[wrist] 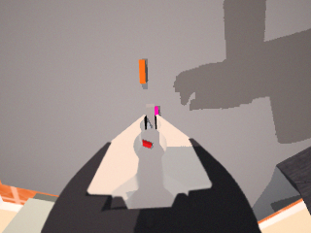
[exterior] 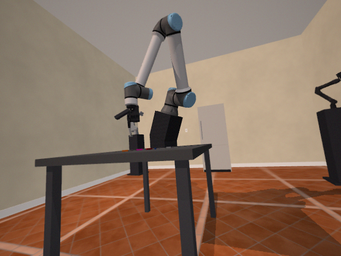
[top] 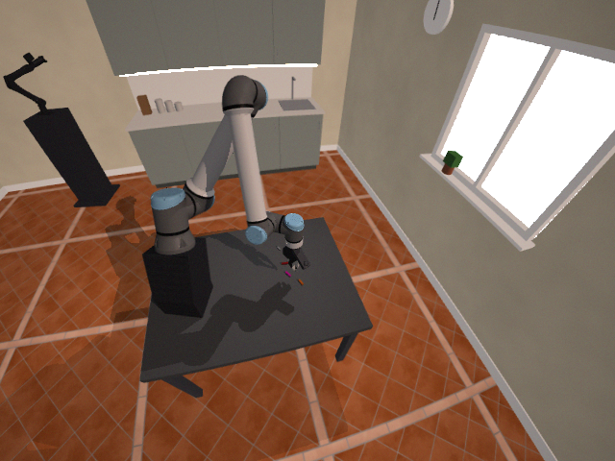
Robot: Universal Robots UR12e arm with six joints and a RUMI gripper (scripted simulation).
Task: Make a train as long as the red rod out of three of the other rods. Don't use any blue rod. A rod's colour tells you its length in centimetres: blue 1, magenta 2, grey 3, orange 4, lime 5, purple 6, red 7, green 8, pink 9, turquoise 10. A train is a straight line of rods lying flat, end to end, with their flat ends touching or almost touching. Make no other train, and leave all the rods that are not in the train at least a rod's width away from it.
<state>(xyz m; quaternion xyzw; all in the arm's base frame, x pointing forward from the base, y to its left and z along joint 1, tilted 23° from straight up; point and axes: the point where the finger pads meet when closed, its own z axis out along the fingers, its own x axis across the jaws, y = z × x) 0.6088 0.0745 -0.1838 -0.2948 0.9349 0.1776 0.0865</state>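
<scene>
- gripper fingertips (top: 294, 266) (exterior: 132, 135): tiny in the top and exterior views; whether a thin rod is pinched there, too small to tell.
- red rod (top: 284, 263) (exterior: 148, 149) (wrist: 147, 144): partly covered by the gripper in the wrist view, full length hidden.
- magenta rod (top: 287, 274) (exterior: 139, 149) (wrist: 156, 111): lower end close to a fingertip in the wrist view, contact unclear.
- blue rod (exterior: 155, 148): a speck, its ends blurred.
- pale piece (top: 279, 248): colour too faint to name.
- wall clock (top: 437, 15): cut off by the top edge.
- window (top: 516, 113): cut off at the right.
</scene>
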